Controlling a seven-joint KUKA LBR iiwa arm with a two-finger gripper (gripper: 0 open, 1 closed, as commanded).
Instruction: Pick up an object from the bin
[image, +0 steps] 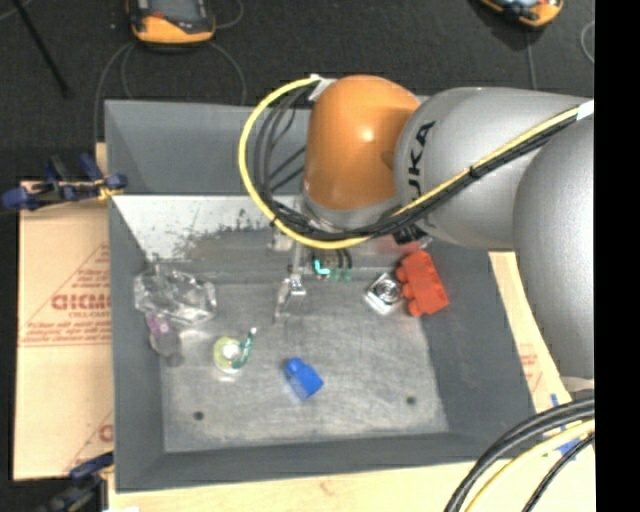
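My gripper (291, 293) hangs below the orange-covered wrist over the middle of the bin floor, with bare floor beneath it. A small blue block (302, 379) lies in front of it, toward the near wall. A round green-and-white piece (231, 355) with a short stem lies to the front left. To the right, a small silver metal part (381, 294) rests against a red toy brick (423, 283). Nothing shows between the gripper's tips.
A crumpled clear plastic piece (175, 296) lies at the left of the bin, with a small purple-tinted clear thing (161, 328) just in front of it. The arm and its cables cover the bin's back right.
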